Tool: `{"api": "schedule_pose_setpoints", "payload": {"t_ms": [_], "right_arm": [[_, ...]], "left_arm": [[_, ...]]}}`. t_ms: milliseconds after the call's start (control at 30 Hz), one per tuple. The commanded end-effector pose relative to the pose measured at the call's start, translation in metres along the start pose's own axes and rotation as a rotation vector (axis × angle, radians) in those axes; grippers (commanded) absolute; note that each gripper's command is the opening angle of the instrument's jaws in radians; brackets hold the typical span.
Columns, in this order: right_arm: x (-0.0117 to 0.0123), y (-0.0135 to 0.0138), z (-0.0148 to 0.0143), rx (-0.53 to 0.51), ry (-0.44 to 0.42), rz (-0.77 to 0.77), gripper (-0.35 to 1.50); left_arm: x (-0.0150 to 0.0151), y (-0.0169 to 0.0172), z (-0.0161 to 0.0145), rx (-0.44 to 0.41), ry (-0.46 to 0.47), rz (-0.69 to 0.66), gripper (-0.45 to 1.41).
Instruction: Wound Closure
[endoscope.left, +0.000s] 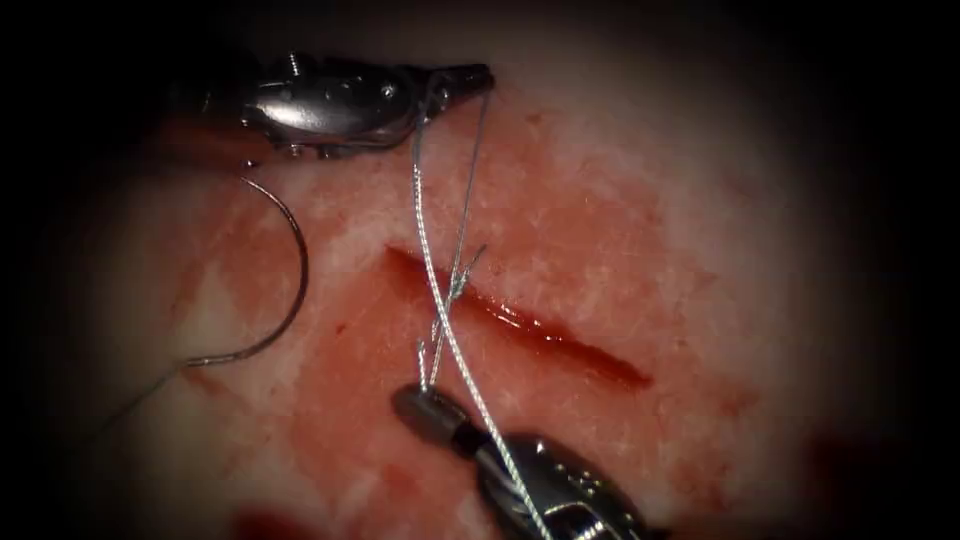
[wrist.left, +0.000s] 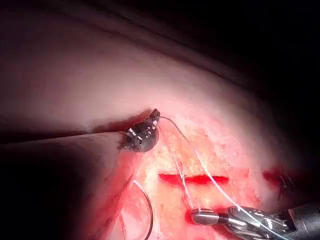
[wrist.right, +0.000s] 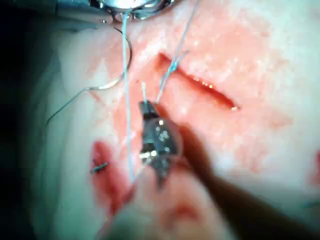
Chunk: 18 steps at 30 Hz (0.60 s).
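Note:
The cut (endoscope.left: 560, 340) runs slantwise across the tissue (endoscope.left: 700, 200). My left tool (endoscope.left: 470, 78) sits beyond the cut's left end, jaws shut on the thread (endoscope.left: 430, 270). One strand runs down from it to a knot (endoscope.left: 457, 287) over the cut; the other runs past the knot and across the right tool. On the near side, my right tool (endoscope.left: 418, 400) is shut on the thread's short end. The curved needle (endoscope.left: 297, 262) lies free on the tissue left of the cut, held by neither tool. The left wrist view has the left tool (wrist.left: 154, 116), right tool (wrist.left: 200, 217) and cut (wrist.left: 210, 179). The right wrist view has the right tool (wrist.right: 146, 106) and needle (wrist.right: 125, 70).
Red fluid (endoscope.left: 350, 400) stains the tissue around the cut. The needle's trailing thread (endoscope.left: 140, 395) runs off to the lower left. A short dark cut end of thread (wrist.right: 100, 166) lies in a red patch away from the cut.

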Motion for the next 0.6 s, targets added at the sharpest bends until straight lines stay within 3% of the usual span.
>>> {"api": "schedule_pose_setpoints", "payload": {"t_ms": [33, 467, 600], "right_arm": [[-0.0009, -0.0004, 0.0002, 0.003, -0.003, 0.000, -0.35], [-0.0006, -0.0009, -0.0002, 0.007, 0.017, 0.005, -0.35], [0.0012, -0.0003, 0.0000, 0.021, 0.128, 0.014, -0.35]], "left_arm": [[-0.0003, 0.0005, 0.0005, -0.001, -0.002, -0.003, -0.35], [0.0007, -0.0001, 0.0006, 0.004, -0.009, -0.002, -0.35], [0.0008, 0.0003, -0.0001, -0.010, -0.005, -0.004, -0.35]]}}
